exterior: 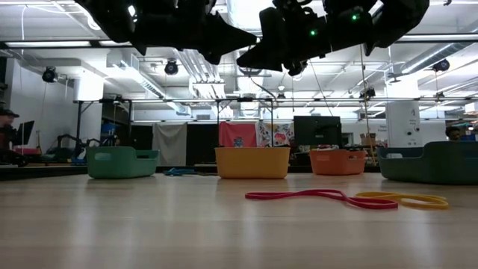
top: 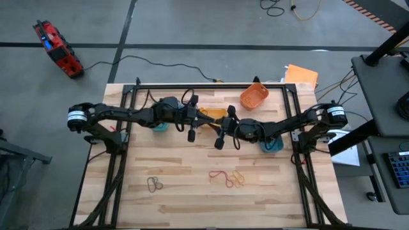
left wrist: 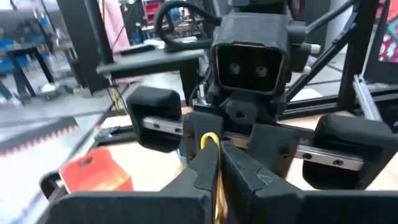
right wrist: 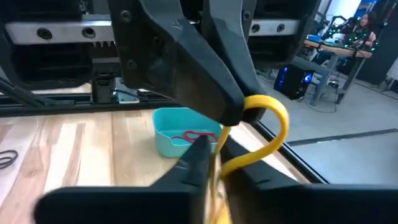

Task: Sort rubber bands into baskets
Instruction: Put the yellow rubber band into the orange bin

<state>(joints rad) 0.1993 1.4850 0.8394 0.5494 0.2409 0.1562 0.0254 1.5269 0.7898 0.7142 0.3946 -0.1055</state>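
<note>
My left gripper [top: 202, 130] and my right gripper [top: 209, 133] meet fingertip to fingertip above the table's middle. Both are shut on one yellow rubber band [right wrist: 278, 122]. On the table lie a red band [top: 220, 176], yellow bands [top: 238, 179] and dark bands [top: 154, 185]. The yellow basket [top: 214, 115] stands behind the grippers and the orange basket [top: 254, 96] at the far right. The teal-green basket [right wrist: 166, 142], under my left arm, holds red bands. The blue basket [top: 272, 146] is under my right arm. My left gripper pinches the yellow band's one end [right wrist: 244, 107] between its two fingertips [right wrist: 221, 102], level, from the table's left. The band is lifted clear of the table. My right gripper pinches the band's other end [right wrist: 219, 177] between its fingers, level, from the table's right. The loop bulges out sideways [right wrist: 283, 127] between the two grippers.
Black frame rails [top: 192, 87] run along the table's far edge and sides. An orange sheet [top: 301, 75] lies off the far right corner. Bare wood lies between the loose bands and the near edge [top: 204, 211].
</note>
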